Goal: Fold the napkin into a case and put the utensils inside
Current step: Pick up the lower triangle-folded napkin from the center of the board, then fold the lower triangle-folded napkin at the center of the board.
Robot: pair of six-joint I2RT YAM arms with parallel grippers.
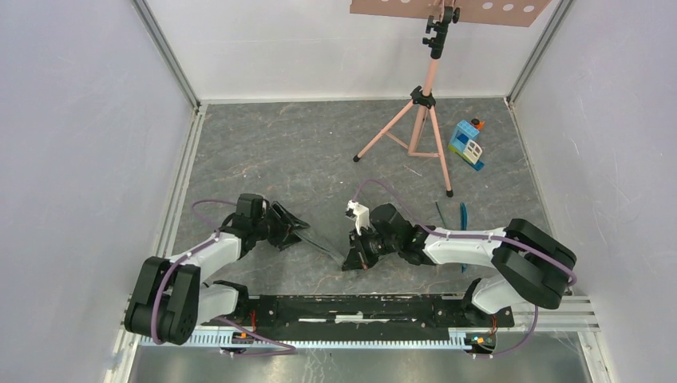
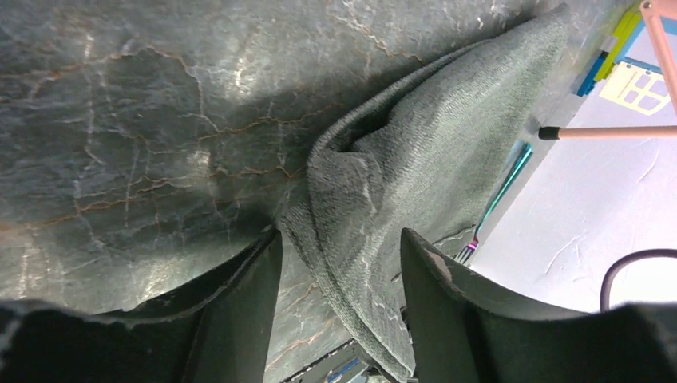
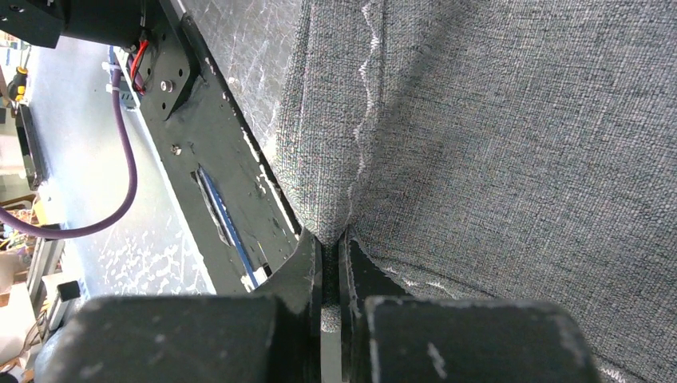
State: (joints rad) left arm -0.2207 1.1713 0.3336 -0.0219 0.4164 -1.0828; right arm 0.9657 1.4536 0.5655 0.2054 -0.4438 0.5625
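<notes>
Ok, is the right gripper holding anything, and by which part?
The right gripper is shut on the napkin, pinching a fold at its stitched edge.

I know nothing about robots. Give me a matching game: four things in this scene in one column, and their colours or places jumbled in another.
1. napkin
2. utensils
3. toy house
4. tripod

A. pink legs, standing far middle
B. teal, slim and long
C. dark grey, pale stitched line
D. blue and white, far right corner

Pairs: 1-C, 2-B, 3-D, 4-A
</notes>
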